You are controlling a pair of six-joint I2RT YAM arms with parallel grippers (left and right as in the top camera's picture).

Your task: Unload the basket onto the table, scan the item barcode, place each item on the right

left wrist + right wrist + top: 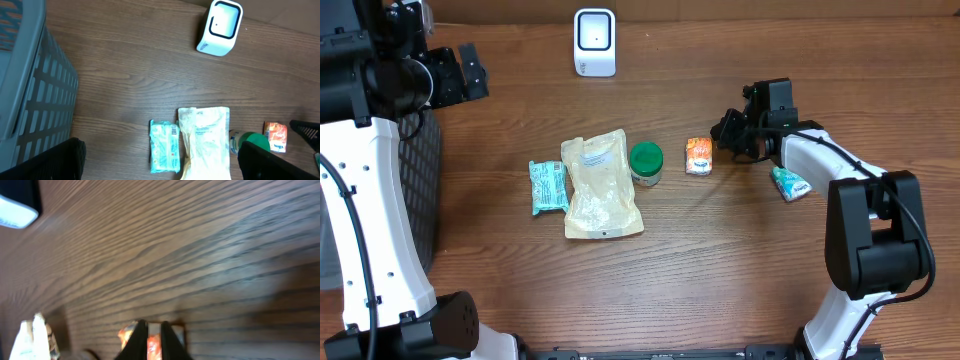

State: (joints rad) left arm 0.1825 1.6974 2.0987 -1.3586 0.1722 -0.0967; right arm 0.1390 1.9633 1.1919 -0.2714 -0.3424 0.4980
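The white barcode scanner (594, 41) stands at the back of the table, also in the left wrist view (220, 27). An orange packet (698, 156) lies flat on the table. My right gripper (728, 135) hovers just right of it, apart from it. In the right wrist view its fingers (154, 340) are shut to a thin slit, and the orange packet (129, 332) shows on the table beyond them. My left gripper (470, 75) is open wide at the far left, high above the table, with nothing between its fingers (50, 162).
A teal packet (548, 186), a cream pouch (602, 186) and a green-lidded jar (646, 161) lie in a row at mid-table. Another small teal packet (789, 183) lies under the right arm. A grey mesh basket (420, 190) stands at the left edge.
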